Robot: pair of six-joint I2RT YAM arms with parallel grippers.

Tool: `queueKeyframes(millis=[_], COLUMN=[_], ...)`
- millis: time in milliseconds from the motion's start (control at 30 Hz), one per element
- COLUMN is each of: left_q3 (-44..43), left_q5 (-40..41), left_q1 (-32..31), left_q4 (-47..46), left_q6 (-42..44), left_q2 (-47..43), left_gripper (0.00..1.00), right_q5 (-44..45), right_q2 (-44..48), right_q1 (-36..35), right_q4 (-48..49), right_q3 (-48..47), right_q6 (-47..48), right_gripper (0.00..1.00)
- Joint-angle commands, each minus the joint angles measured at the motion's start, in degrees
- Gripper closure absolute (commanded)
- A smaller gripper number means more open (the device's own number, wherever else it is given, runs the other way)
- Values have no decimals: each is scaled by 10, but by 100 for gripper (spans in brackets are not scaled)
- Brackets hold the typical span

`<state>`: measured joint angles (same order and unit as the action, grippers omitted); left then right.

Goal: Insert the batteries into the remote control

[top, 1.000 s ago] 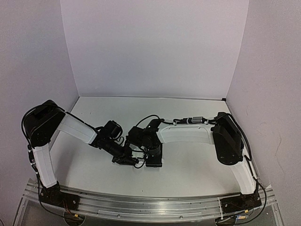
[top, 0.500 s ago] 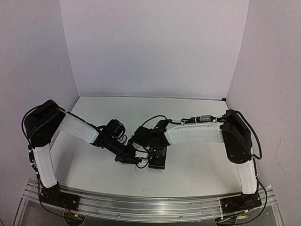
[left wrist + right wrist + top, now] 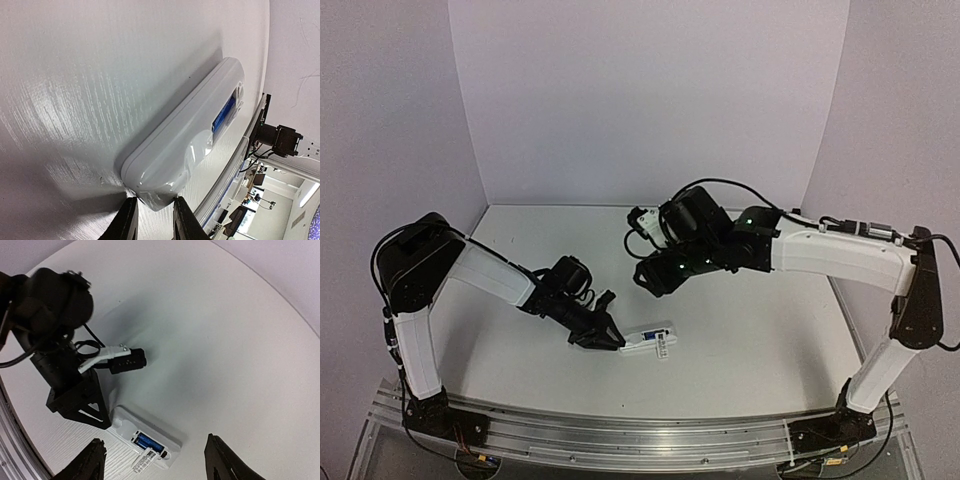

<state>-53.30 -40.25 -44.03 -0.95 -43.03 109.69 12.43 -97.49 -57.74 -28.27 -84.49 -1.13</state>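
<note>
On the white tabletop (image 3: 750, 340), my left gripper (image 3: 612, 341) clamps one end of the small white rectangular remote control (image 3: 650, 344), a blue battery (image 3: 146, 441) in its recess; my right gripper (image 3: 155, 462) hangs wide, empty.

A white rectangular remote control (image 3: 127, 425) is seen lying back-up on the pale wood-grain surface (image 3: 225, 340). Its battery recess is uncovered, and one small blue cylindrical battery (image 3: 146, 441) is seated inside. One end is touched by the tips of the left arm's black claw (image 3: 102, 421). The right claw (image 3: 154, 441) is held above, its dark fingers (image 3: 92, 462) spread wide apart.
</note>
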Motion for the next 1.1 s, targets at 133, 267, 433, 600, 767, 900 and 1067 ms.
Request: queueKeyframes(millis=[133,267,433,600,767,900,1067], left_q3=[-4,-5,-14,-23,-22,-13,-11], left_q5=[27,40,53,73,104,119,112], left_q1=[4,7,9,9,10,15,24], left_q4=[-1,6,31,59,93,104,112], left_q6=[13,13,12,20,33,41,45], left_q2=[-13,-30,-51,-89,-132,-154,-156], left_gripper=[74,73,62,52,46,43,42], right_q5=[47,23,62,130,168,194,221], right_q2=[55,56,2,-22,-61,-104,-131], right_q1=[6,2,-56,-88,-110,-128,-136], right_q4=[5,7,6,6,5,6,7], right_q3=[134,176,158,160,159,136,140], right_q6=[-247,-330,-343,-406,-431,-432,-469], right_gripper=[36,41,46,48,49,52,56])
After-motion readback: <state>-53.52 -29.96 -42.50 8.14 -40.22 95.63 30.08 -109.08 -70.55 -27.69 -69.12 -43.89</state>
